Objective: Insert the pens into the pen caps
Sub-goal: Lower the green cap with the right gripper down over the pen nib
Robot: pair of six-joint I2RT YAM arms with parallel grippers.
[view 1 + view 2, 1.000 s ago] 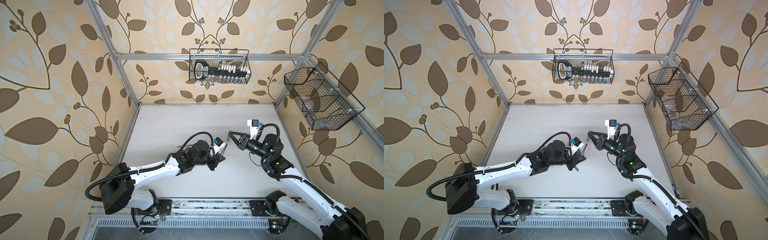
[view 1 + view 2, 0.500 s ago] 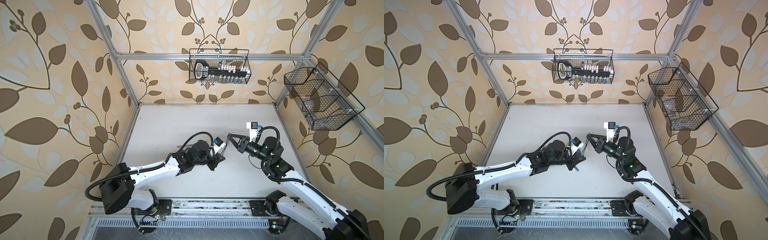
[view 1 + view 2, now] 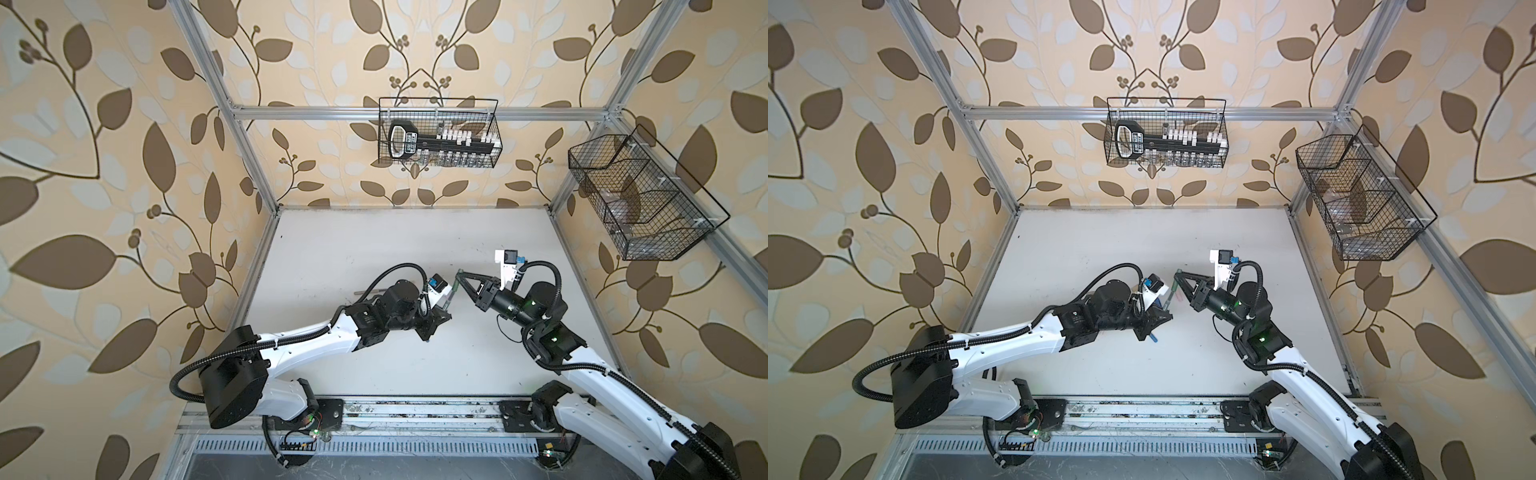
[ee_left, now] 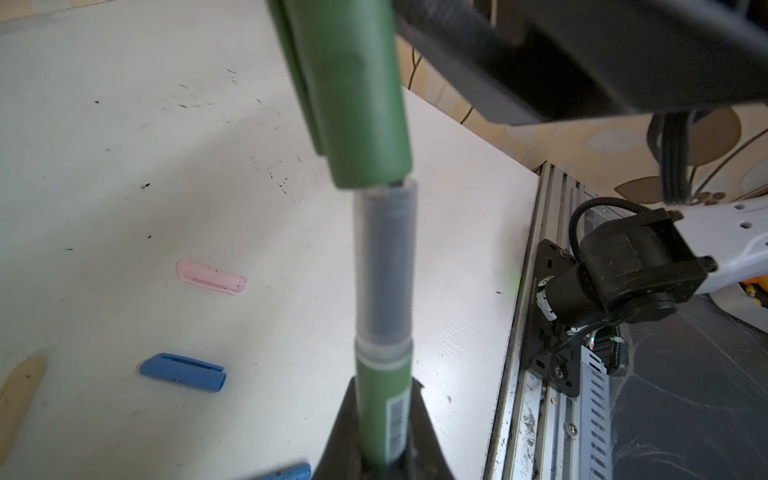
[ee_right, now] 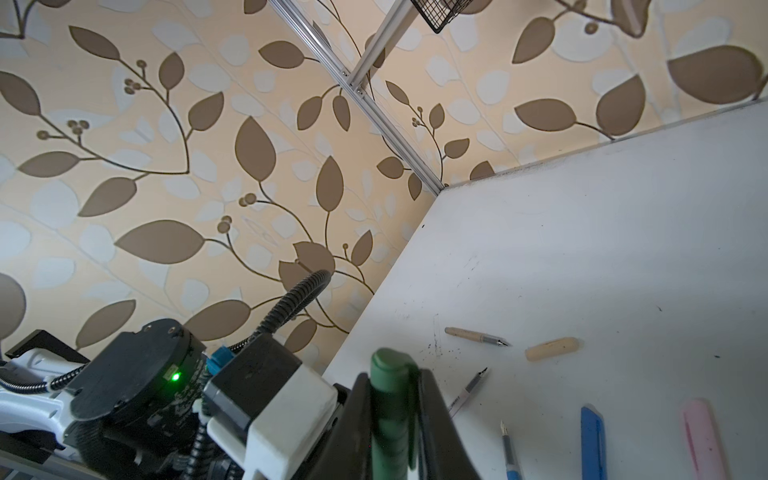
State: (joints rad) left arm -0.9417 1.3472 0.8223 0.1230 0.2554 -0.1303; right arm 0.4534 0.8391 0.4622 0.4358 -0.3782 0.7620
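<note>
Gripping the green pen (image 4: 384,291) in the left gripper (image 4: 384,384), fingers clenched tight on the labelled barrel, front end pointing away from the wrist, clear section dark inside. Pinching the green cap (image 5: 387,415) in the right gripper (image 5: 392,376), fingers clamped on both sides, closed end poking out past the tips. Held above the table (image 4: 124,145), mid-air, near the middle in both top views, the two grippers tip to tip. Cap mouth right at the pen's front end, roughly in line, touching or barely over it; cannot tell how far in. Lying loose on the table below: pink cap (image 4: 212,277), blue cap (image 4: 183,372) near it, tan cap (image 4: 20,390) partly cut off from view. Seen from the right wrist, also flat on the table: tan pen (image 5: 476,336) near the tan cap, blue pen (image 5: 509,453) beside the blue cap, pink pen (image 5: 467,392) between those two pens, all uncapped, nibs bare
</note>
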